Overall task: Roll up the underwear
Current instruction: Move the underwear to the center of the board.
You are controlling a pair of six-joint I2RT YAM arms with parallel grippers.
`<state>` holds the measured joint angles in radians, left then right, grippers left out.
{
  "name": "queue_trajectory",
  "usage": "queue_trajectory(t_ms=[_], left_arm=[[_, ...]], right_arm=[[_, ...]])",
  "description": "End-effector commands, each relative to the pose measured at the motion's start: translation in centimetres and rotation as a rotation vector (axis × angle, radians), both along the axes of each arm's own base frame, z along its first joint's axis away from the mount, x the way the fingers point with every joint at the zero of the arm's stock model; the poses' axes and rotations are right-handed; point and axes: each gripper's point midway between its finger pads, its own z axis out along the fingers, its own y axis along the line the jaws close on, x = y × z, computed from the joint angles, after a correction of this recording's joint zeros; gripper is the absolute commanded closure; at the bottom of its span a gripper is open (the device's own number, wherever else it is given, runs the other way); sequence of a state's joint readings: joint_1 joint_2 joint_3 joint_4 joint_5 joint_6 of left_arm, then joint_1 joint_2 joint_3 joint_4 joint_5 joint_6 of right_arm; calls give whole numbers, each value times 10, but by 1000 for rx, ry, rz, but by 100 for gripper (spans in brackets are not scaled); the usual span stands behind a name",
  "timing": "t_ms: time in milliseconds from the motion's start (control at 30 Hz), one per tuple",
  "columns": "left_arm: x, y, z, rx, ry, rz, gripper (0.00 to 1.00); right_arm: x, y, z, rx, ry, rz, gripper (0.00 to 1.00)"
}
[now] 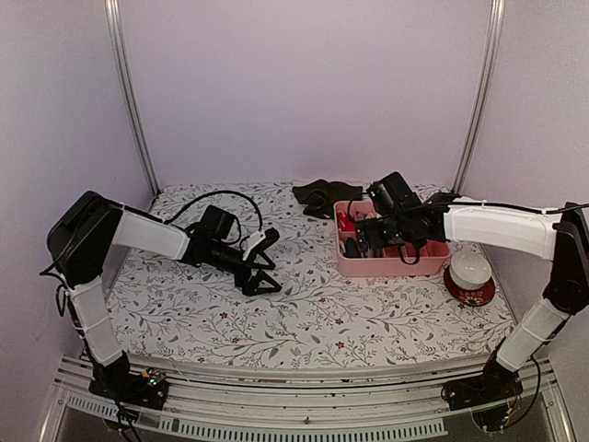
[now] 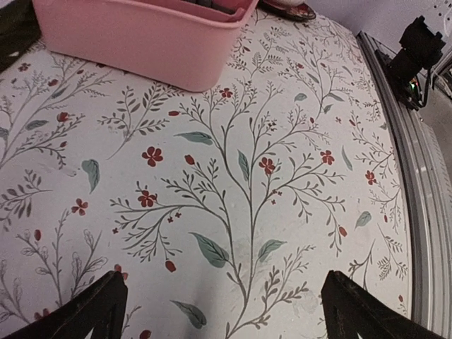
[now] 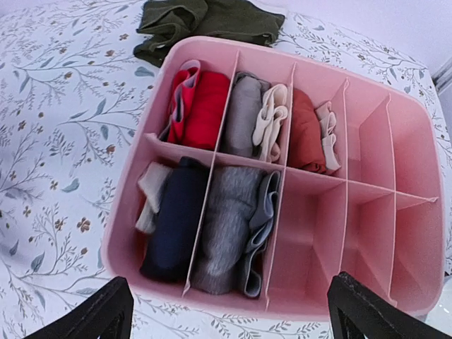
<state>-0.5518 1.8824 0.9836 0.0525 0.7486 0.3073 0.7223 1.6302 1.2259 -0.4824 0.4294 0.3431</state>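
Left gripper [image 2: 226,321]: fingers spread, holding nothing, over the floral tablecloth [image 2: 233,176], left of the pink plastic divided tray [image 3: 212,46].

Underwear: one dark olive cloth garment [image 3: 205,21] lies crumpled and unrolled on the cloth, just beyond the tray's far left corner. Rolled pieces stand in the tray's left compartments. The far row holds a red roll [image 3: 205,109], a grey roll [image 3: 244,113], a cream roll [image 3: 272,120] and a rust-red roll [image 3: 305,131]. The near row holds a navy roll [image 3: 173,219] and a second grey roll [image 3: 226,226].

Right gripper [image 3: 233,325]: fingers spread, empty, above the tray's near edge.
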Motion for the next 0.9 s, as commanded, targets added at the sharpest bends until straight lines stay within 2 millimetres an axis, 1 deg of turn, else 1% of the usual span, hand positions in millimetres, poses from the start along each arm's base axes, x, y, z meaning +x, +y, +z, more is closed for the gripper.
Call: queue_trajectory(t_ms=[0,33,100,200,233,267,300,367,400,433,467,533,600,700,733,767,800,867], left_arm=[[20,16,43,-72,-106,90,1],[24,19,49,-80,-127,107,1],[31,27,59,-79,-171,153,2],[46,35,62,-43,-227,230,2],[52,38,61,-27,-236,253,1],[57,40,60,-17,-241,276,1],[61,42,59,-11,-238,293,1],[65,45,56,-8,-227,308,1],[66,47,53,-3,-222,314,2],[69,49,50,2,-220,321,2],[71,50,49,6,-218,328,1],[74,53,45,7,-206,336,2],[78,55,42,4,-187,346,2],[82,57,34,10,-163,362,1],[82,58,32,12,-159,365,1],[83,59,31,14,-157,369,2],[83,59,31,12,-155,368,2],[83,59,31,6,-149,364,1]], right_arm=[[-48,-2,-8,75,12,6,1],[-56,1,-9,108,6,19,1],[-74,2,-24,164,19,28,1],[-89,1,-48,210,32,31,1],[-91,2,-55,217,31,27,1],[-90,5,-57,226,20,30,1],[-88,11,-57,227,12,36,1],[-76,22,-49,218,-18,36,1],[-68,30,-42,211,-34,42,1],[-54,44,-29,207,-56,45,1],[-42,51,-22,170,-76,45,1],[-19,65,-14,90,-95,30,1],[11,85,2,42,-129,24,1],[57,109,12,8,-146,22,1],[72,114,8,-9,-136,20,1],[90,116,10,-6,-138,7,1],[106,119,4,-12,-128,2,1],[136,124,2,15,-122,1,1]])
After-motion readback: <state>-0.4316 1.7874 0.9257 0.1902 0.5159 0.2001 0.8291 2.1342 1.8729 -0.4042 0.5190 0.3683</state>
